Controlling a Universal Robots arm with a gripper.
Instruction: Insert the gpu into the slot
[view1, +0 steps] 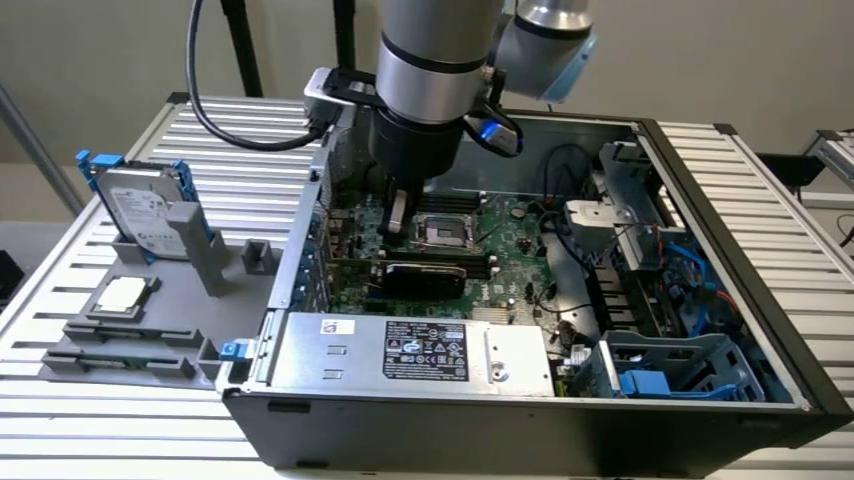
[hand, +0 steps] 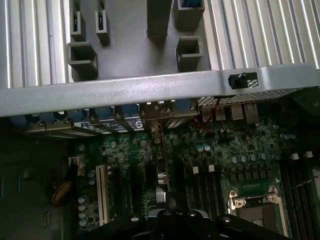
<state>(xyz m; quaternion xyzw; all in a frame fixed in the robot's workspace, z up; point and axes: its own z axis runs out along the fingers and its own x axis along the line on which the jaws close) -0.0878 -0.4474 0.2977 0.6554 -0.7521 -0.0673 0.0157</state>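
**GPU standing in the case, arm above the motherboard**

Exterior view: the grey Universal Robots arm reaches down into the open black computer case (view1: 747, 330), which lies on its side on the ribbed aluminium tabletop (view1: 120, 420). The gripper (view1: 398, 215) hangs over the large green motherboard (view1: 514, 270), close to the square silver CPU socket (view1: 445, 228). The jaws are pressed together. The gpu (view1: 424, 275), a flat card with a black cooler face, stands edgewise on the motherboard just below the gripper, between the socket and the silver power supply box (view1: 414, 352). The slot is hidden by the card. Room is tight here: the case's wall on the exterior view's left runs close beside the card's end. On the tabletop outside, a grey hard drive (view1: 140, 212) stands in a blue-edged holder.

Wrist view: the gpu (hand: 161, 165) appears edge-on as a thin strip running from the rear case wall (hand: 125, 90) toward the camera. Black memory slots (hand: 202, 185) lie parallel beside it, and a white expansion slot (hand: 102, 195) on its other side.
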